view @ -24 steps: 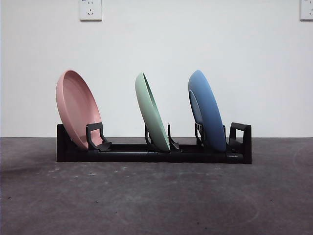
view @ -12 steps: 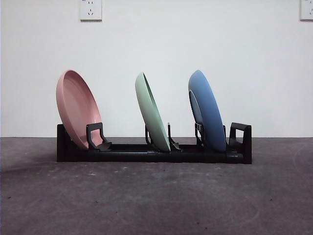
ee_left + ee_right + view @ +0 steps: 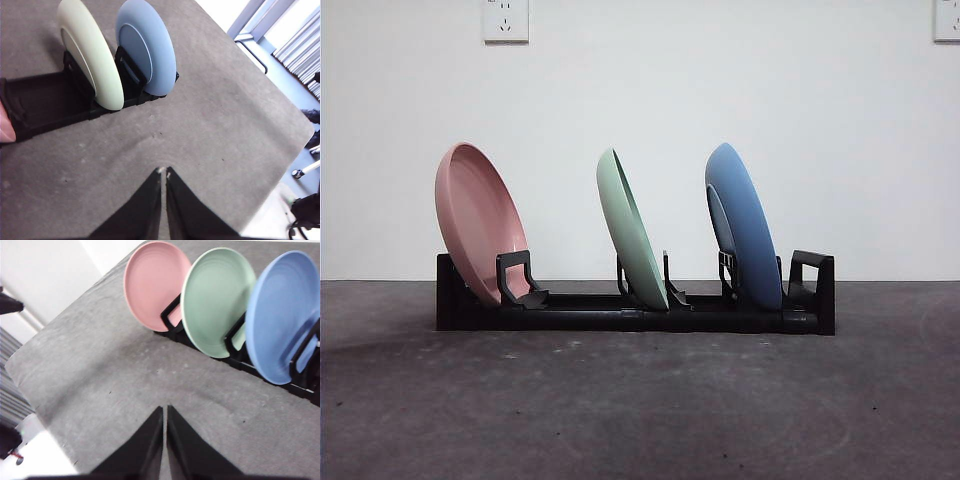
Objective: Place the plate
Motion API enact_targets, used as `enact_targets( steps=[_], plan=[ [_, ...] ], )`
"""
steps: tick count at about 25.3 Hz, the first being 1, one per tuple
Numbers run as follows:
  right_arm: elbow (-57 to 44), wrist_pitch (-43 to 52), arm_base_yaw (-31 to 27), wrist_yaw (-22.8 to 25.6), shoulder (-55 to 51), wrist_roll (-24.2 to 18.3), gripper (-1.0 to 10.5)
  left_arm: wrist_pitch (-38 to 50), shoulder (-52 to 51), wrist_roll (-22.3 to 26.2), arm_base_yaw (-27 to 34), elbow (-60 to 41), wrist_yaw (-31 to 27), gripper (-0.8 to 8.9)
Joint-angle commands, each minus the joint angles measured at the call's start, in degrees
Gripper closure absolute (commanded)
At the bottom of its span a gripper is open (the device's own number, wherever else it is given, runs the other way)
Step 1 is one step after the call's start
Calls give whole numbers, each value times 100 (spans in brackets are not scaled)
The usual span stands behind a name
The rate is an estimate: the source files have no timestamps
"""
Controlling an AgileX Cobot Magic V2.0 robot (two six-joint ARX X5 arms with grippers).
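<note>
I see left gripper jaws together, clear of the table | right gripper likewise closed, empty | pink plate, green plate, blue plate leaning in black rack

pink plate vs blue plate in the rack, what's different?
Colour: the pink plate is pink, the blue plate blue. Position: in the front view the pink plate stands at the left end of the black rack, the blue plate near the right end, with the green plate between them. View: the pink plate's hollow face shows more openly there; the blue plate appears closer to edge-on. Shared: both stand on edge in rack slots, leaning the same way.
</note>
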Motion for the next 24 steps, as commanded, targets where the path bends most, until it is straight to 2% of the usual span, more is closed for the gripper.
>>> enact_targets(
  steps=[1, 3, 6, 10, 12, 16, 24],
  plan=[
    [92, -9, 114, -15, 37, -63, 935, 44, 39, 262, -22, 140, 17, 784],
    [90, -20, 186, -13, 37, -61, 934, 48, 39, 295, -22, 140, 17, 772],
    [90, -28, 293, -13, 37, -63, 919, 46, 39, 297, -22, 140, 15, 635],
    [90, -114, 380, -13, 39, -9, 718, 46, 39, 284, -28, 140, 17, 362],
    [90, -181, 382, -13, 39, 42, 598, 46, 39, 238, -37, 140, 17, 304],
    [90, -251, 380, -11, 39, 70, 429, 37, 39, 184, -44, 140, 17, 301],
    [90, -181, 382, -11, 44, 232, 423, -9, 37, 79, -166, 140, 17, 306]
  ],
)
